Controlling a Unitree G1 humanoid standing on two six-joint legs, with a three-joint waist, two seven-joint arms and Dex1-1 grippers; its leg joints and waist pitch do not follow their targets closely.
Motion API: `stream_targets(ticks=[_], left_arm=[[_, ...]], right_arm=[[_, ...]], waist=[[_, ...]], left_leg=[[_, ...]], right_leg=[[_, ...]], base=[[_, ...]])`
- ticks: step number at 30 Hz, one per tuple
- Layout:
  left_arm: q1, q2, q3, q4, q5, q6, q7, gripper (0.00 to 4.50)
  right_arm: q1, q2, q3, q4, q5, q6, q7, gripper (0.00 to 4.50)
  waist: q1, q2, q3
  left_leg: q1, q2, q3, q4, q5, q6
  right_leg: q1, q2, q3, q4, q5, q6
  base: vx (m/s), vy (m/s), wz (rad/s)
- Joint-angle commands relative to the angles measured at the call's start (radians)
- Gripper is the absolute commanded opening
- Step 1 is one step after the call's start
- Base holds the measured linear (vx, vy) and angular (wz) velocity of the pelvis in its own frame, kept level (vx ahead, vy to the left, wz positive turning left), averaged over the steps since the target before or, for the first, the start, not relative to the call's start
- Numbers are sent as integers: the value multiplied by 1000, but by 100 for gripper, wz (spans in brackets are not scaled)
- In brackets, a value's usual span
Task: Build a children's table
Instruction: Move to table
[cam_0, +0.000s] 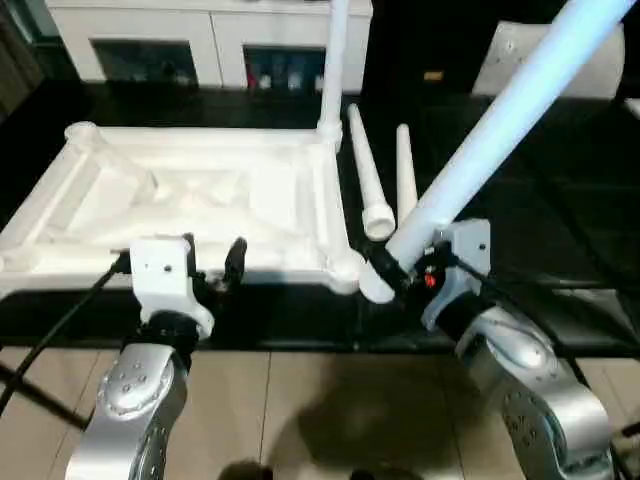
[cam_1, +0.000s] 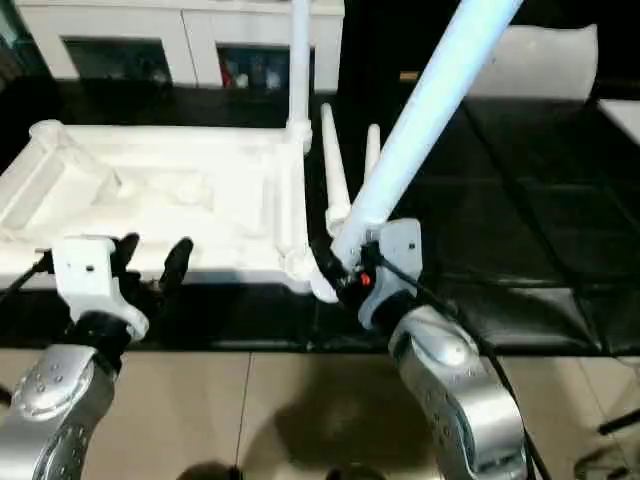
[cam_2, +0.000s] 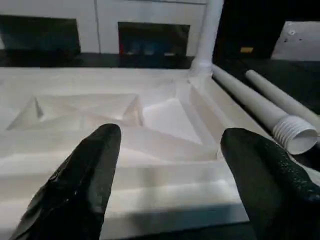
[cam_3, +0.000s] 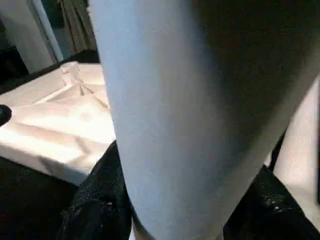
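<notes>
Smooth tapered white leg (cam_0: 500, 120) clamped in right gripper (cam_0: 400, 268); ribbed tabletop (cam_0: 190, 200) alongside.

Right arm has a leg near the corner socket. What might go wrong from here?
1. The right tool grips the held leg near its threaded end, with the long shaft tilted up and away; it may lever in the grip and reach the near right corner socket crooked.
2. Two loose legs lie right beside that socket; the swinging leg may knock them.
3. The left tool hovers open at the tabletop edge, so the top may shift.
</notes>
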Motion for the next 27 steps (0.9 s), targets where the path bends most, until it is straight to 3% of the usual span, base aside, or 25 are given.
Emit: stream_targets(ticks=[1, 2, 3, 4, 5, 6, 8, 9, 10, 11, 12, 13, 14, 15, 16, 17, 18, 19, 20, 21, 22, 23, 25, 26, 27], left_arm=[[3, 0, -17, -14, -4, 3, -10, 359], [5, 3, -21, -14, -3, 3, -12, 359], [8, 6, -27, -14, 1, 2, -13, 359], [9, 5, -28, -15, 1, 3, -13, 359], [9, 5, -28, -16, 2, 3, -12, 359], [9, 4, -30, -16, 3, 3, -12, 359], [10, 3, -33, -19, 4, 5, -12, 359], [10, 4, -34, -20, 4, 5, -12, 359], [11, 6, -36, -22, 5, 7, -14, 359], [12, 6, -38, -25, 5, 8, -15, 359], [13, 3, -36, -26, 2, -3, -16, 359], [14, -1, -35, -26, -1, -12, -17, 359], [13, 1, -37, -28, 0, 0, -13, 359], [11, 6, -38, -26, 2, 5, -14, 359], [9, 11, -39, -24, 4, 7, -17, 359], [7, 16, -41, -22, 6, 6, -20, 359], [5, 27, -45, -18, 15, 2, -24, 359], [0, 41, -46, -8, 11, 14, -39, 359], [-10, 53, -43, 5, -9, 37, -62, 359], [-21, 57, -38, 10, -29, 50, -79, 377], [-30, 64, -36, 15, -42, 56, -94, 387], [-35, 68, -36, 17, -47, 59, -102, 394], [-56, 90, -44, 31, -53, 61, -134, 394], [-70, 104, -52, 43, -50, 58, -153, 400], [-99, 128, -61, 70, -57, 59, -191, 429]], right_arm=[[-6, -9, -5, -4, -1, -10, 8, 190], [-7, -9, -3, -3, -2, -12, 11, 190], [-8, -11, 0, -2, -4, -16, 14, 190], [-8, -13, 1, -1, -4, -18, 16, 190], [-9, -14, 1, 0, -3, -19, 18, 190], [-9, -15, 2, 1, -2, -21, 21, 190], [-11, -19, 3, 5, -2, -26, 27, 190], [-11, -20, 3, 6, -2, -28, 28, 190], [-13, -22, 3, 9, -3, -31, 31, 190], [-17, -24, 2, 12, -3, -34, 33, 190], [-21, -26, 0, 14, -4, -36, 36, 190], [-23, -27, -1, 17, -4, -38, 39, 190], [-30, -31, -4, 21, -2, -42, 42, 190], [-35, -31, -7, 25, -1, -45, 42, 190], [-38, -31, -9, 27, -1, -46, 42, 190], [-41, -31, -11, 29, -1, -48, 41, 190], [-44, -31, -13, 33, -2, -51, 40, 190], [-46, -30, -16, 36, -6, -57, 38, 190], [-50, -30, -21, 44, -3, -59, 42, 190], [-52, -30, -25, 49, 4, -53, 46, 190], [-53, -30, -28, 52, 7, -50, 47, 190], [-54, -30, -29, 54, 8, -49, 47, 190], [-58, -29, -36, 64, 9, -56, 47, 190], [-62, -30, -39, 71, 10, -61, 48, 190], [-69, -36, -40, 81, 9, -76, 59, 190]], waist=[[-13, 10, -28], [-10, -17, -19], [-3, -28, -22], [15, -43, -27], [39, -41, -41], [42, -40, -48], [29, 2, -62], [19, 9, -67], [-14, 35, -87], [-27, 39, -89], [-40, 29, -96], [-42, 12, -104], [-35, -19, -112], [-27, -44, -111], [-10, -61, -124], [5, -59, -127], [11, -57, -122], [18, -33, -118], [22, -5, -120], [15, -3, -112], [17, 4, -105], [18, 6, -100], [17, 9, -74], [16, 4, -68], [16, 2, -60]], left_leg=[[27, 129, -65, -184, -923, -5], [43, 55, -20, -111, -800, -5], [52, 8, 8, -41, -635, 8], [-13, -10, 6, 47, -275, 80], [-62, -2, -10, 58, -139, 99], [-68, 1, -15, 43, -112, 102], [-46, 31, -22, -47, -64, 105], [-14, 51, -36, -61, -84, 112], [84, 106, -100, -79, -81, 176], [116, 129, -130, -85, -90, 219], [148, 159, -168, -69, 73, 370], [140, 149, -157, -24, 364, 487], [87, 55, -93, 40, 560, 443], [20, -22, -42, 60, 525, 381], [-102, -66, -32, 84, 376, 279], [-125, -38, -39, 62, 293, 224], [-118, -44, -23, 31, 253, 111], [-98, -35, -22, 23, 252, 44], [-69, -12, -26, 23, 276, 31], [-66, -2, -30, 14, 279, 9], [-53, 18, -38, -1, 232, -36], [-40, 28, -38, -7, 174, -49], [-21, 41, -27, -38, -123, -68], [-15, 42, -17, -50, -234, -62], [-10, 43, -13, -56, -284, -57]], right_leg=[[6, -57, 58, 40, -229, -22], [-23, -87, 89, -87, -513, -30], [-33, -117, 105, -151, -758, -18], [33, -191, 164, -188, -1005, 4], [78, -202, 188, -175, -950, -26], [82, -180, 177, -160, -863, -50], [68, -73, 90, -107, -463, -120], [47, -51, 77, -85, -369, -125], [-16, -31, 50, -11, -192, -141], [-58, -28, 48, 31, -138, -128], [-115, -45, 65, 79, -76, -40], [-163, -81, 99, 84, 22, 15], [-141, -107, 136, 17, 240, 0], [-77, -107, 159, 2, 404, -19], [60, -145, 232, 45, 933, -110], [79, -163, 230, 65, 1186, -119], [67, -94, 187, 84, 1427, -93], [57, -61, 175, 77, 1323, -81], [30, -50, 168, 67, 1150, -80], [25, -42, 161, 58, 1024, -89], [13, -46, 149, 39, 767, -104], [-1, -48, 146, 26, 629, -117], [-12, -63, 148, -17, 123, -176], [-14, -66, 152, -36, -76, -176], [-20, -69, 154, -47, -172, -165]], base=[[0, 0, 0], [0, 0, 0], [90, -47, 4], [157, -22, -5], [157, -22, -5], [149, 17, -4], [123, 42, 3], [152, 59, 4], [206, 47, 7], [206, 47, 7], [214, 23, 6], [148, 8, 10], [148, 8, 10], [78, 11, 17], [77, -19, 13], [77, -19, 13], [79, -49, 4], [0, 0, 0], [0, 0, 0], [0, 0, 0], [0, 0, 0], [0, 0, 0], [-66, -14, 10], [-78, -14, 11], [-107, -4, 9]])
